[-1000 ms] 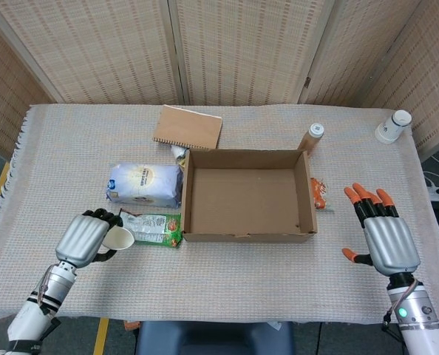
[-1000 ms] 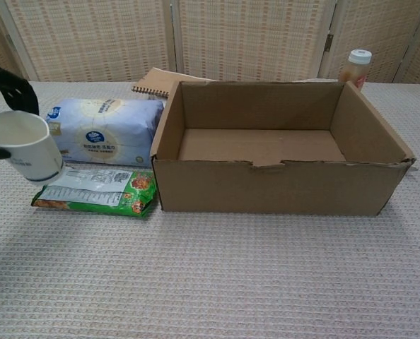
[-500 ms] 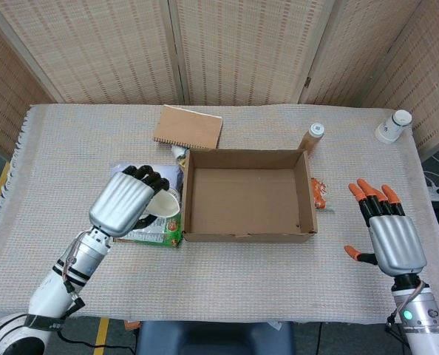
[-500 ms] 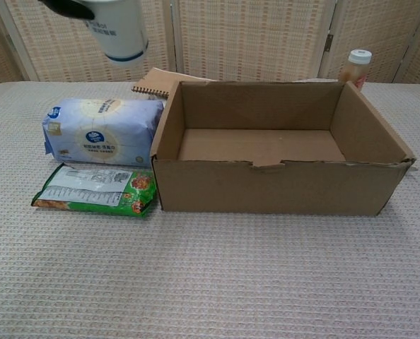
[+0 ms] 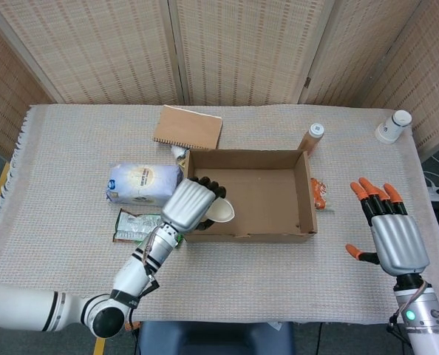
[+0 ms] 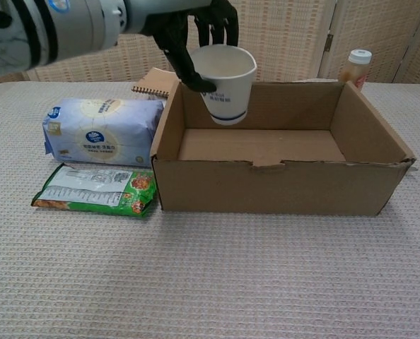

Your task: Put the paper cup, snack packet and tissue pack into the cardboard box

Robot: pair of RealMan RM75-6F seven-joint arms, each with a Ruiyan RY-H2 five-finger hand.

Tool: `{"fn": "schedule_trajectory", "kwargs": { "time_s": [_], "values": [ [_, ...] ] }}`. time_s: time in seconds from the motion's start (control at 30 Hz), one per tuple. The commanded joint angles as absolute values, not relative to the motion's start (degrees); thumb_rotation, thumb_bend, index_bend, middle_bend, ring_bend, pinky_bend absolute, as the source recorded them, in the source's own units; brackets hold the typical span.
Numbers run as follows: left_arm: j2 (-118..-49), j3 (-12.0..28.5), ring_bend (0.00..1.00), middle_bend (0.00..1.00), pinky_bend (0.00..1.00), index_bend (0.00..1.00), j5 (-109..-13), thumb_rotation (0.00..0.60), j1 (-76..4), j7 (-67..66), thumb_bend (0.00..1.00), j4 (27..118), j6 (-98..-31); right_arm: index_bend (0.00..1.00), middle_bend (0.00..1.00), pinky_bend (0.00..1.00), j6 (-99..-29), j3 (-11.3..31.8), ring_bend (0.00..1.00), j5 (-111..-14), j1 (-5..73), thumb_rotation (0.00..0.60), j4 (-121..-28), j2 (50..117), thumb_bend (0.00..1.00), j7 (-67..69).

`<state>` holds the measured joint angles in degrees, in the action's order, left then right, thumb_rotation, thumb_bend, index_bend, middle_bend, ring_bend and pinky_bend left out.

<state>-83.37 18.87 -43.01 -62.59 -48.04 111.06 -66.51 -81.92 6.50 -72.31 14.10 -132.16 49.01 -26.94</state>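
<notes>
Paper cup poised over the cardboard box, nothing yet packed.

The cardboard box [image 5: 249, 194] sits empty mid-table; just off its left wall lie the tissue pack [image 5: 143, 183] and, nearer the front edge, the snack packet [image 6: 97, 190], both untouched. The left hand [image 5: 188, 205] grips the paper cup [image 6: 224, 82] above the box's left end, not yet released. The right hand [image 5: 393, 238] hovers near the right edge, fingers spread, holding nothing.

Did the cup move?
Yes. The left hand carried the cup rightward, from beside the snack packet to above the box.
</notes>
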Motion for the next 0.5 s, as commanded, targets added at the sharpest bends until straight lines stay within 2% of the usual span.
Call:
{"fn": "schedule_trajectory", "kwargs": {
  "time_s": [0.03, 0.1, 0.13, 0.2, 0.3, 0.5],
  "values": [
    [-88.5, 18.5, 0.22, 0.37, 0.39, 0.30, -38.6, 0.600, -65.7, -48.0, 0.25, 105.1, -66.7, 0.04, 0.00, 0.00, -81.8, 6.5, 0.00, -72.4, 14.1, 0.600, -132.2, 49.0, 0.07, -26.9],
    [-88.1, 18.3, 0.06, 0.17, 0.27, 0.08, -34.6, 0.600, -66.6, -50.0, 0.22, 105.0, -66.0, 0.04, 0.00, 0.00, -81.8, 6.4, 0.00, -72.5, 14.0, 0.600, -132.3, 48.9, 0.07, -26.9],
    [-87.8, 18.5, 0.02, 0.09, 0.22, 0.02, -33.5, 0.600, -66.8, -50.2, 0.21, 105.2, -65.8, 0.04, 0.00, 0.00, -81.7, 6.3, 0.00, -72.5, 14.0, 0.600, -132.3, 48.8, 0.07, -26.9],
    [-86.5, 18.3, 0.00, 0.00, 0.15, 0.00, -32.3, 0.600, -66.9, -50.5, 0.18, 105.9, -65.5, 0.04, 0.00, 0.00, -81.7, 6.4, 0.00, -72.5, 13.9, 0.600, -132.4, 48.7, 0.07, -26.8],
    [-84.1, 18.1, 0.00, 0.00, 0.11, 0.00, -31.8, 0.600, -66.5, -50.2, 0.15, 107.4, -65.6, 0.04, 0.00, 0.00, -81.7, 6.5, 0.00, -72.4, 13.9, 0.600, -132.3, 48.6, 0.07, -26.6],
    [-76.2, 16.0, 0.00, 0.00, 0.12, 0.00, -32.5, 0.600, -63.4, -50.4, 0.15, 114.5, -68.9, 0.04, 0.00, 0.00, -81.4, 6.4, 0.00, -72.4, 13.9, 0.600, -132.4, 48.7, 0.07, -26.7]
  ]
}}
